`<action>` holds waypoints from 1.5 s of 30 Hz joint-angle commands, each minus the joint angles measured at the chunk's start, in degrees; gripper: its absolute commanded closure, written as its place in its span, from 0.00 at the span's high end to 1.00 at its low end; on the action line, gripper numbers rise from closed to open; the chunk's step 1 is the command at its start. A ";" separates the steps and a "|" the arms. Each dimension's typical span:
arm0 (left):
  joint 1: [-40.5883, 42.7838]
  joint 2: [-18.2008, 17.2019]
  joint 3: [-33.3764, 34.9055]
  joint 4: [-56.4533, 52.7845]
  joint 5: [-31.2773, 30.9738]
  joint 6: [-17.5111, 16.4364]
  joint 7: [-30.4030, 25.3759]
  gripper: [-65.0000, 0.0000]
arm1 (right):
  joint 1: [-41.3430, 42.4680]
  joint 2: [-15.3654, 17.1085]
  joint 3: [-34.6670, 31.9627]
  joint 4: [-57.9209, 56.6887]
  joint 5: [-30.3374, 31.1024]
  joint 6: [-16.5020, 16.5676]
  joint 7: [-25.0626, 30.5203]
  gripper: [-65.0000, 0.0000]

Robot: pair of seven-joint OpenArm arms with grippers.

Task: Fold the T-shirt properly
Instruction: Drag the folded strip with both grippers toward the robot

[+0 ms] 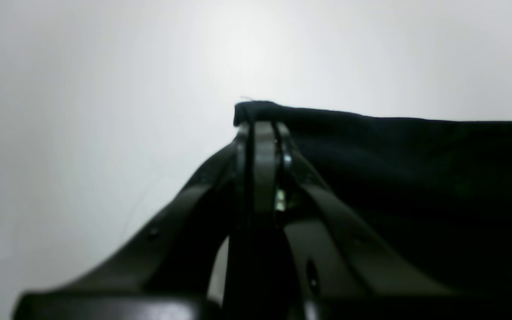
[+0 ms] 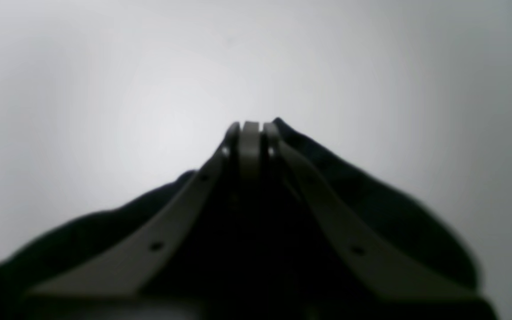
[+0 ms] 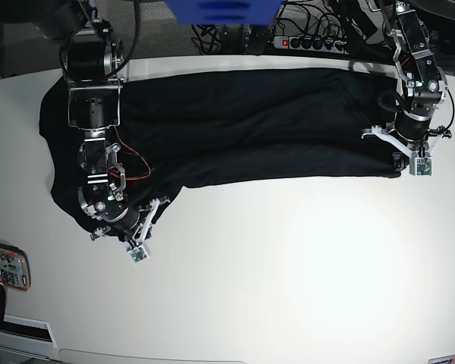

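- White, smooth surface (image 3: 288,265) fills the view, with wide bare room across its near half.
- Plain black, soft cloth T-shirt (image 3: 250,129) lies spread along the far side, its near edge running roughly straight across the middle.
- Left end effector (image 1: 260,126) is closed, pinching the shirt's corner edge.
- Right end effector (image 2: 251,126) is closed on a raised peak of the shirt's cloth.
- Small patterned flat object (image 3: 6,267) sits at the surface's near edge, well apart from the shirt.
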 commanded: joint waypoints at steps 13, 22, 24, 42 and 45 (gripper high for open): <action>-0.25 -0.56 -0.38 1.25 -0.23 0.16 -1.39 0.00 | -9.01 0.71 2.84 11.88 0.14 -0.37 0.81 0.00; 3.45 -0.48 -0.55 7.22 -0.40 0.16 -1.39 0.00 | -14.37 0.71 7.41 24.89 0.14 -0.37 -2.80 0.00; 4.24 -0.48 -0.55 7.66 -0.31 0.16 -1.39 0.00 | -15.78 0.71 8.03 26.30 0.14 -0.37 -2.80 0.00; 9.07 4.62 -8.90 9.69 -0.67 0.16 -1.57 0.00 | -25.01 0.71 15.68 39.22 0.14 -0.37 -7.90 0.00; 9.78 4.89 -8.90 9.69 -0.67 0.16 -1.57 0.00 | -26.15 0.71 15.68 40.98 0.14 -0.37 -9.30 0.00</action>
